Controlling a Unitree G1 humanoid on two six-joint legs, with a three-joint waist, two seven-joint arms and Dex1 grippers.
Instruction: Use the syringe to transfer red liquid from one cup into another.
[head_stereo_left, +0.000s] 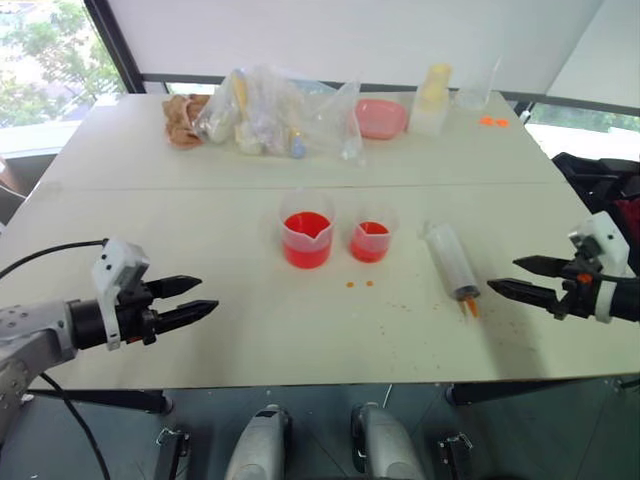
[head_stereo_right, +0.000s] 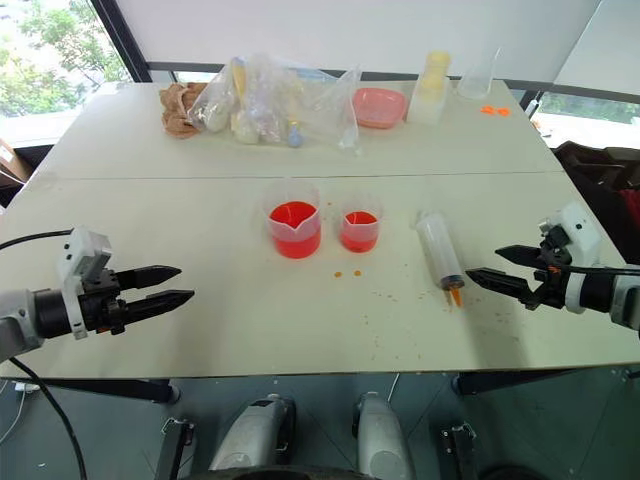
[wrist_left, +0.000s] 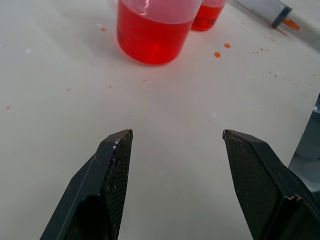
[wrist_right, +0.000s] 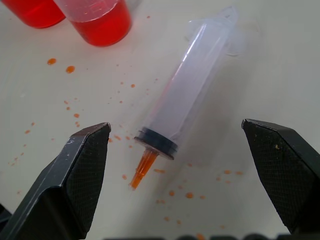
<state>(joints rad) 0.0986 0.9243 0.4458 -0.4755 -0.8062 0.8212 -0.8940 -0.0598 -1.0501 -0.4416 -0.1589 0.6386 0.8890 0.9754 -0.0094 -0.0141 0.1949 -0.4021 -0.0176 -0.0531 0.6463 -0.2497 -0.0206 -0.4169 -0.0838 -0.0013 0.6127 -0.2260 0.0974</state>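
From the head camera I see my left hand (head_stereo_left: 205, 297) low at about 8 o'clock, hovering over the pale surface (head_stereo_left: 120, 210) with its two black fingers spread apart and nothing between them. In its wrist view the gap between the fingers (wrist_left: 112, 165) frames bare surface, with the beaker ahead.

At centre stands the larger spouted beaker (head_stereo_left: 306, 240), red liquid (head_stereo_left: 306, 246) filling its lower half. Just beside it at 3 o'clock stands the smaller cup (head_stereo_left: 371, 240), also red in its lower part; the two are close, but I cannot tell if they touch. A few orange droplets (head_stereo_left: 360, 284) lie on the surface in front of the cups.

Further right the syringe (head_stereo_left: 450, 262) lies flat on the surface, apart from the cups, its orange tip (head_stereo_left: 470, 305) pointing toward 5 o'clock and its flanged end toward 11 o'clock. Fine orange specks are scattered around the tip. The barrel looks clear; I cannot make out where its plunger sits.

My right hand (head_stereo_left: 502, 277) is at 4 o'clock, near the syringe tip without touching it, fingers wide apart and holding nothing.

Along the far edge, at 12 o'clock, clutter sits well clear of my reach: a brownish crumpled thing (head_stereo_left: 183, 118), a clear plastic bag (head_stereo_left: 280, 115) whose contents I cannot identify, a pink dish (head_stereo_left: 380, 118), a pale yellow-topped bottle (head_stereo_left: 431, 100), and a clear cup (head_stereo_left: 478, 88).
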